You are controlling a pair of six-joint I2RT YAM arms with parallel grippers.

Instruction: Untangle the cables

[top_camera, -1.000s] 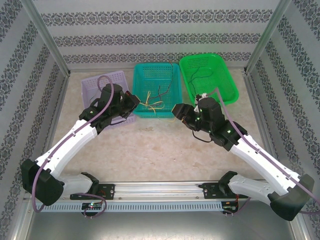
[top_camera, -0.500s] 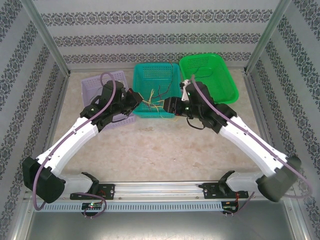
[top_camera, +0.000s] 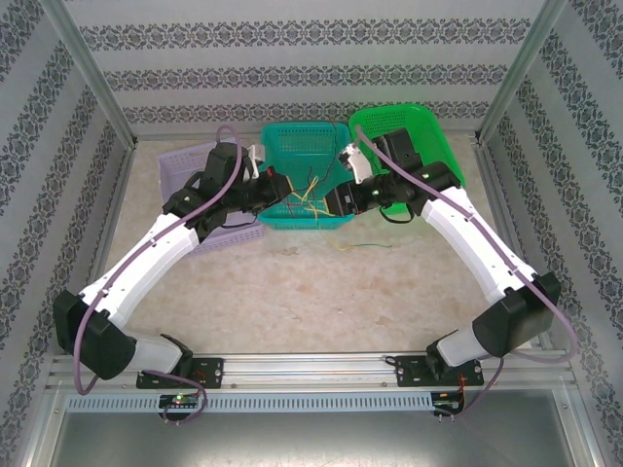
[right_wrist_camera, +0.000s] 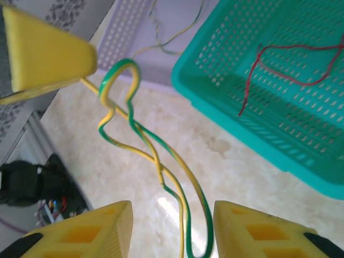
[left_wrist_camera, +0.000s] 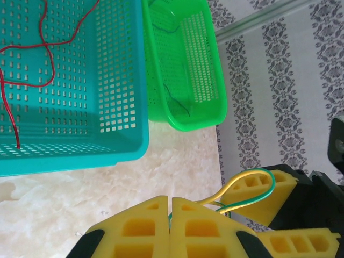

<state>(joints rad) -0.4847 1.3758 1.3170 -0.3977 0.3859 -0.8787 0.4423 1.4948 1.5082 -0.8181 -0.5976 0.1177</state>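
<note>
Since the earlier frame the right arm has stayed at the near right corner of the teal basket (top_camera: 302,146). The left arm has pushed forward from the purple basket (top_camera: 180,165) to meet it, and the two grippers now face each other at close range.

Left: the purple basket sits at the far left of the table (top_camera: 311,282), partly covered by the left arm.

Left gripper (left_wrist_camera: 171,215) — pads pressed flat together, clenched on the green-and-yellow cable (right_wrist_camera: 119,65), which leaves the seam as a loop.

Centre: a red cable (right_wrist_camera: 248,88) lies loose on the floor of the teal basket. The green-and-yellow cable is outside that basket, above the table, running from the left gripper to the right one.

Right gripper (right_wrist_camera: 171,212) — jaws apart, released. Both strands of the cable pass between the fingers, and contact with either pad cannot be confirmed.

Right: the green basket stands just beside the teal one, with a thin dark cable (left_wrist_camera: 174,99) inside.
</note>
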